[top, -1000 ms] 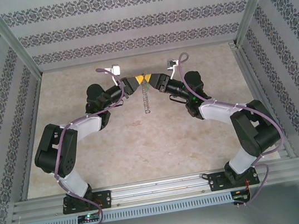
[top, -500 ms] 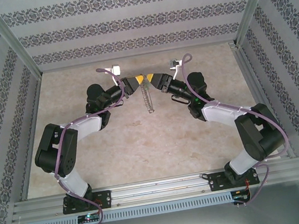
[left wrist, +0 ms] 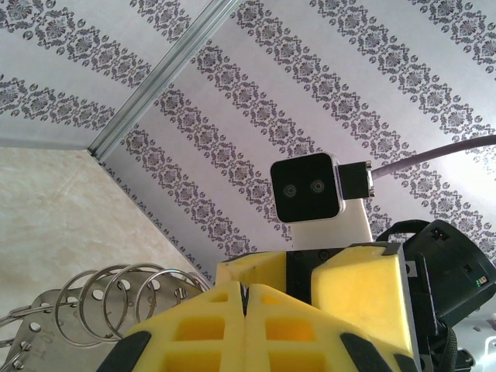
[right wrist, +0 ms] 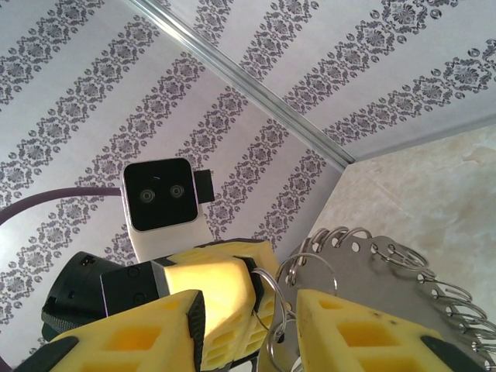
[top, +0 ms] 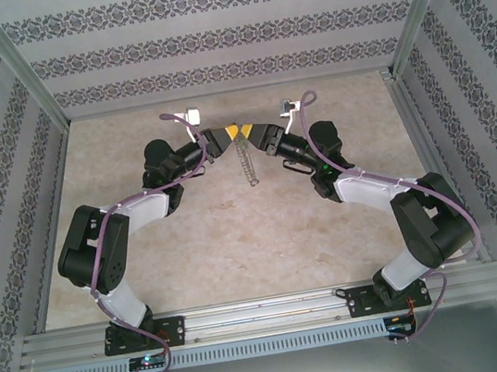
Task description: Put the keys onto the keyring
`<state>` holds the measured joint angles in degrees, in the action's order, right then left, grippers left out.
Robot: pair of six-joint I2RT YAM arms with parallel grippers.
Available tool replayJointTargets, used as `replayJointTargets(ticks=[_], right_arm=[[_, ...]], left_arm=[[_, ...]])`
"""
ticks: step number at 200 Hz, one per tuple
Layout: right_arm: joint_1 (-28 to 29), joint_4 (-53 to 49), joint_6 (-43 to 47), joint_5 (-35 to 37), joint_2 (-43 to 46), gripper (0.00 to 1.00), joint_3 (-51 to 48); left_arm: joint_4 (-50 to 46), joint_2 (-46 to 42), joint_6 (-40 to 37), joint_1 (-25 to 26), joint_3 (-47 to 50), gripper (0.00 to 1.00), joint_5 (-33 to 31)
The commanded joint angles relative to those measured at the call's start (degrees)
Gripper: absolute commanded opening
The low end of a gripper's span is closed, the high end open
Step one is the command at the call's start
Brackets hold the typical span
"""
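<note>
My left gripper (top: 226, 137) and my right gripper (top: 262, 134) meet tip to tip over the far part of the table (top: 238, 244), close to the patterned back wall (top: 227, 39). The keyring (top: 245, 162) hangs straight down from the spot where they meet. From above it reads as a thin grey strand between my two forearms.

My left fingers (left wrist: 194, 333) are pressed flat together, yellow pad against yellow pad, with only a seam between them, and the keyring is clamped in that seam. From my left wrist I see a fan of silvery wire loops (left wrist: 116, 298) and a grey holed plate (left wrist: 31, 341) sticking out just to the left of those pads.

My right fingers (right wrist: 364, 333) stand apart with a clear gap between them. In that gap sit the yellow tips of my left fingers and a couple of the wire loops. The rest of the loops and the holed plate spread out to the right, above my right-hand pad. Whether either right pad actually touches the metal I cannot tell, as the loops crowd too close to the pads.

The two wrists face each other: the right wrist camera (left wrist: 308, 198) looks into my left view, and the left wrist camera (right wrist: 159, 195) looks into my right.
</note>
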<state>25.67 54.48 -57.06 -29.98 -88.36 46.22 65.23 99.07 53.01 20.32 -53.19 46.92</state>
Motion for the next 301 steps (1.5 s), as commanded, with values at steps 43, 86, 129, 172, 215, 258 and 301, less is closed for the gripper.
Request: replayJointTargets(ticks=[43,86,129,172,215,258,301], right_arm=[[0.41,0.98,1.46,0.94,1.7,0.36,0.78],[0.7,1.48,0.9,0.28,0.0,0.35,1.64],[1.22,2.29,0.35,-0.61,-1.89,0.35,2.92],[1.62,2.43,0.11,-1.47,-2.78,0.27,3.85],[1.49,2.17,0.5,-1.47,-2.57,0.13,3.61],[0.46,0.8,1.7,-2.32,-2.46,0.0,3.69],[-3.03,-5.05,6.61,-9.13,-1.48,0.0,5.06]], left_arm=[[5.77,-0.15,0.73,0.52,-1.83,0.0,1.01],[5.87,-0.26,0.86,0.52,-1.96,0.0,0.99],[5.78,-0.28,0.86,0.51,-2.06,0.0,0.9],[5.92,-0.19,1.02,0.51,-1.92,0.0,0.86],[6.09,-0.19,1.19,0.57,-1.87,0.0,0.72],[4.86,-0.52,1.25,0.52,-2.14,0.07,1.15],[-0.24,-3.4,-0.33,-1.03,-2.45,0.36,2.18]])
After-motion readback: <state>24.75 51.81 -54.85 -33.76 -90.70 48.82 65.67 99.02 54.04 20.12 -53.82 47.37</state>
